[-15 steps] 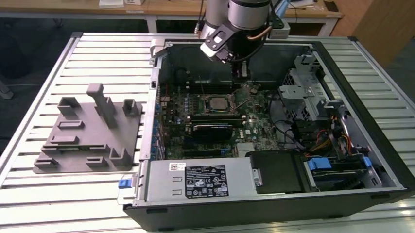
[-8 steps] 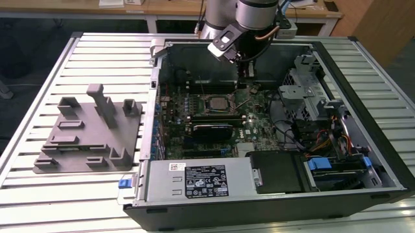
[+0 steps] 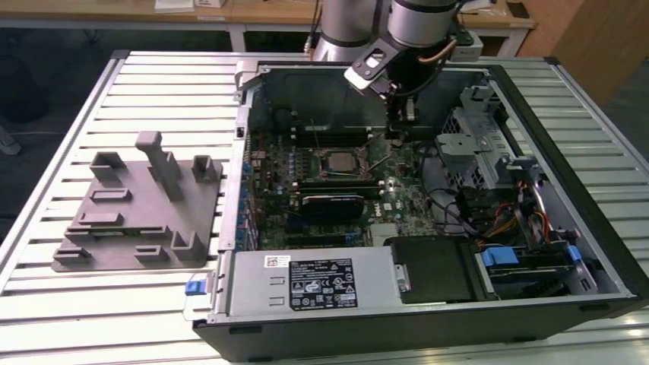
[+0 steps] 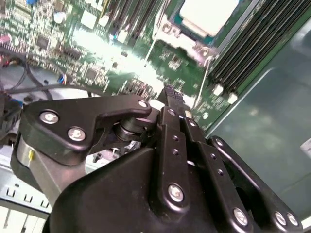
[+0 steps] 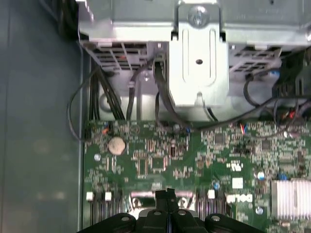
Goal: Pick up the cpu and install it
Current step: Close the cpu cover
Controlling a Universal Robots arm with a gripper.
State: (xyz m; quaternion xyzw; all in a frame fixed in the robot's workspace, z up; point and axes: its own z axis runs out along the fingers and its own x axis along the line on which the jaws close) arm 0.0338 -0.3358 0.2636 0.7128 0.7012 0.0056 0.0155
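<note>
A ribbed silver aluminium table carries an open black computer case. A grey plastic tray with upright posts lies beside the case on the exterior view's left, and pale wooden desks stand beyond it. The grey arm reaches down into the case, its black end effector over the green motherboard, fingers pressed together on nothing. Inside the case, the small square cpu with a silvery-white top lies flat in a metal-framed socket, apart from the fingertips.
</note>
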